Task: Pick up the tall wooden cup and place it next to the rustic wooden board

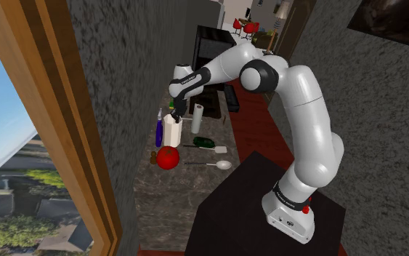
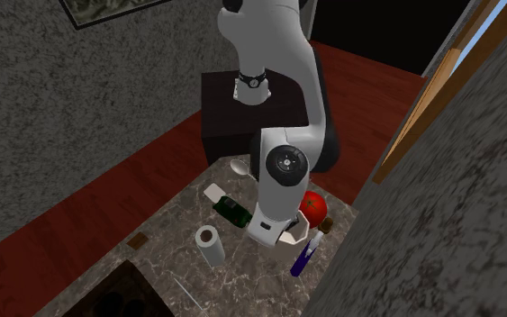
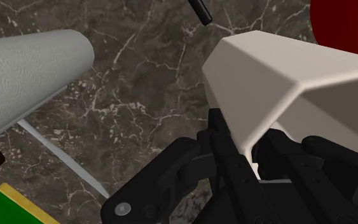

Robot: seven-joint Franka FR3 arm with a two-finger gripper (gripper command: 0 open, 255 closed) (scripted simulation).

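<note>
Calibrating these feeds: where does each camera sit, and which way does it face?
Shoulder view: beside and behind the stand, looking down the counter; whole arm shows, gripper at the white cup.
Second exterior view: high across the counter, facing back toward the stand; arm seen frontally.
Wrist view: on the hand, looking down at the cup's rim; black fingers show.
Both exterior views share the cup, red fruit and paper roll.

We see the white arm [image 1: 308, 124] rise from the shoulder view's lower right and bend leftward, wrist tipped down, gripper [image 1: 174, 114] clasping the wall of the white cup [image 1: 171, 132].
</note>
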